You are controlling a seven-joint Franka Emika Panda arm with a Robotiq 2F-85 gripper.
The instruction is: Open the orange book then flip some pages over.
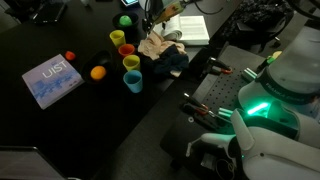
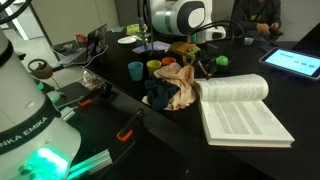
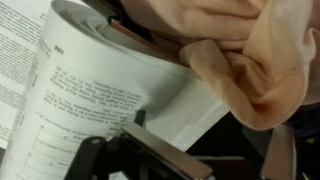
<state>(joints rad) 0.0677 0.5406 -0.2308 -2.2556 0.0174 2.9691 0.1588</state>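
The orange book lies open on the dark table, and its cover is hidden. It also shows in an exterior view. Its white printed pages form a pale spread, with a thick sheaf arched up along one side. In the wrist view the arched sheaf fills the top left. My gripper hangs over the book's edge next to the cloth pile, and it shows at the table's far end. In the wrist view its fingers stand apart over bare table beside the page edge, with nothing between them.
A peach and dark cloth pile lies against the book and fills the wrist view's right. Several coloured cups, an orange ball and a larger blue book lie further along. A tablet and a green ball lie behind.
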